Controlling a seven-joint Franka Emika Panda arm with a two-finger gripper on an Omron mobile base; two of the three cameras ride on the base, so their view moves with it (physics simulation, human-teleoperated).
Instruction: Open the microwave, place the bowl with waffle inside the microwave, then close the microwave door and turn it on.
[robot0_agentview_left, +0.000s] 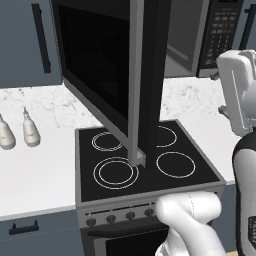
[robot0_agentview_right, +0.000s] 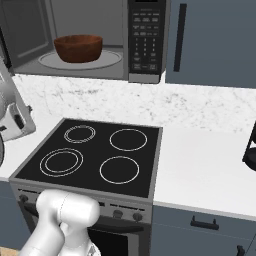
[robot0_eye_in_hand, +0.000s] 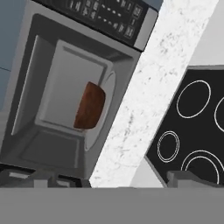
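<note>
The microwave (robot0_agentview_right: 85, 70) stands open above the counter, with its keypad panel (robot0_agentview_right: 145, 35) at the right. The reddish-brown bowl (robot0_agentview_right: 78, 48) rests on the glass turntable inside; in the hand view the whole microwave appears turned, but the bowl (robot0_eye_in_hand: 89, 106) sits upright within the cavity. The waffle is hidden inside the bowl. The microwave door (robot0_agentview_left: 100, 65) is swung wide out over the stove, its steel edge (robot0_agentview_left: 136, 85) facing the camera. My gripper (robot0_eye_in_hand: 116, 179) is open and empty, well back from the cavity and to the right of the door.
A black stove (robot0_agentview_right: 95, 155) with four ring burners lies under the microwave. Two pale bottles (robot0_agentview_left: 31, 130) stand on the white counter (robot0_agentview_left: 40, 175) to its left. A dark object (robot0_agentview_right: 250, 147) sits at the counter's far right. Blue-grey cabinets (robot0_agentview_right: 210, 40) flank the microwave.
</note>
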